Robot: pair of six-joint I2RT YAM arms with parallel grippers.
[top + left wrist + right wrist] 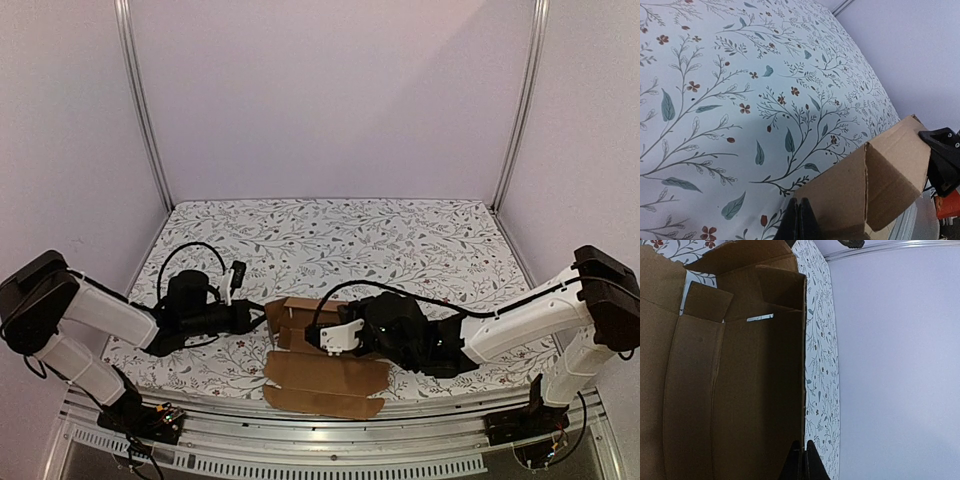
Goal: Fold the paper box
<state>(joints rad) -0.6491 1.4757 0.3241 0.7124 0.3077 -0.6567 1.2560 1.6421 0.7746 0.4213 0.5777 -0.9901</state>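
The paper box (325,382) is a brown cardboard cut-out lying at the near middle of the table, its back part raised into walls and its front flaps flat. My left gripper (256,318) is shut, and its tips (799,201) rest at the lower corner of the box's upright end wall (890,175). My right gripper (320,343) reaches in over the box from the right and is shut too. In the right wrist view its tips (804,444) meet the edge of a standing wall of the box (740,390), with nothing seen between the fingers.
A floral cloth (400,240) covers the table. White walls with metal posts (145,110) close the back and sides. A metal rail (330,440) runs along the near edge. The right arm's black body (945,160) shows at the right end of the box.
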